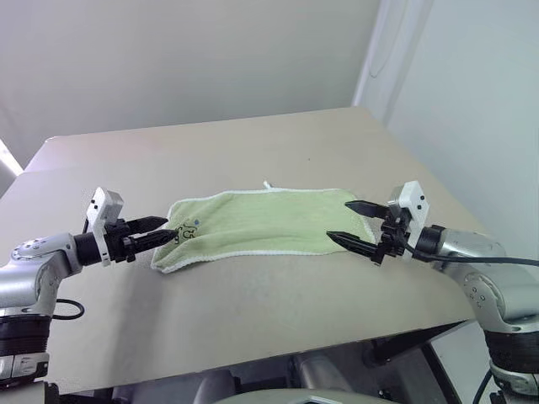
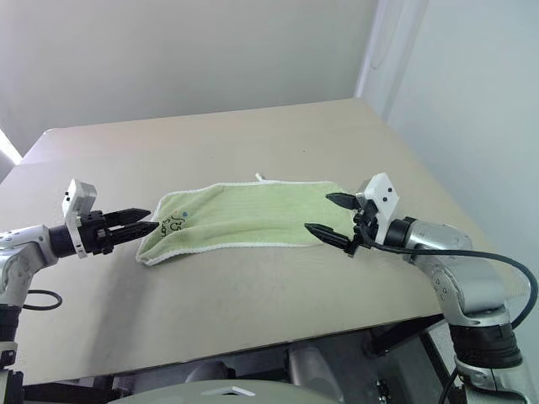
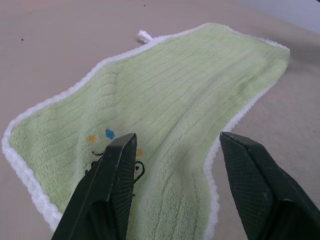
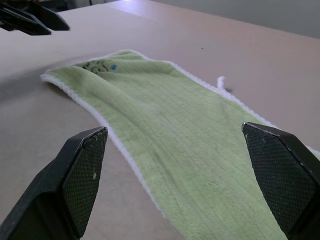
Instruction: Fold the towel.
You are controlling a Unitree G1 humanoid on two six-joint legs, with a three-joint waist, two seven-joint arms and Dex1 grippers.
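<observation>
Green and soft, the towel (image 1: 261,220) lies spread out flat on the tan table (image 1: 253,151), long side going from left to right. It has a white edge all round. In the left eye view, a little white loop tag (image 1: 268,184) sticks out from its far edge. A dark print and a blue dot (image 1: 195,223) sit near its left end. The left gripper (image 1: 162,229) points at that left end, with its fingers a little way apart and nothing between them. The right gripper (image 1: 352,222) points at the right end with its fingers wide apart, one over the far corner and one by the near edge. It holds nothing.

The right eye view shows the same things, with both grippers at the two short ends of the towel.

In the left wrist view, the two black fingers (image 3: 117,180) are apart just above the towel's printed end. They are not pinching the cloth.

In the right wrist view, the two fingers (image 4: 82,175) stand very wide, with the towel stretching away between them. The other gripper (image 4: 30,20) shows at the far end, near the print.
</observation>
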